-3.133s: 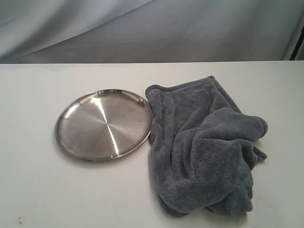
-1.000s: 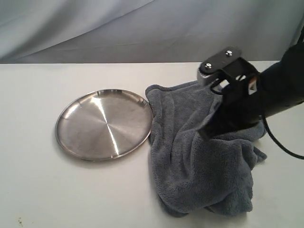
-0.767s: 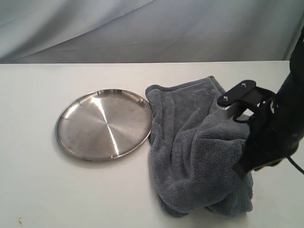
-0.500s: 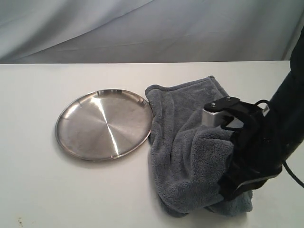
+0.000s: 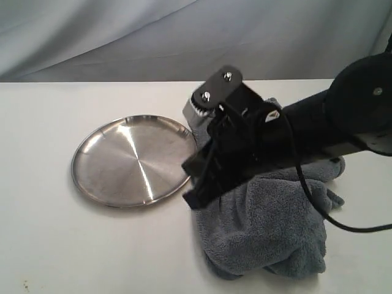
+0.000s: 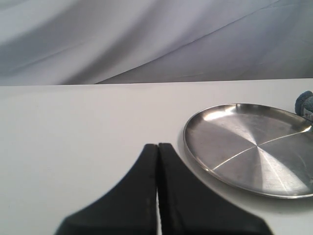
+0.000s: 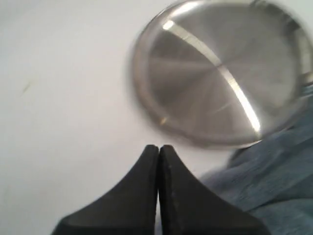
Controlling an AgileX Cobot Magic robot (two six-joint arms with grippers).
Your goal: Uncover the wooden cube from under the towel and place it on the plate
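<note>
The right gripper (image 5: pixel 193 196), low at the towel's (image 5: pixel 269 226) right side half a second ago, now sits at centre frame, at the towel's left edge beside the plate's (image 5: pixel 131 160) lower right rim. Its dark arm (image 5: pixel 318 122) now stretches in from the right edge, covering the towel's upper part.

Black arm (image 5: pixel 318 122); wedge-shaped right gripper (image 7: pixel 158 148); two silver screws (image 5: pixel 227 76); perhaps a label (image 5: pixel 270 114).
</note>
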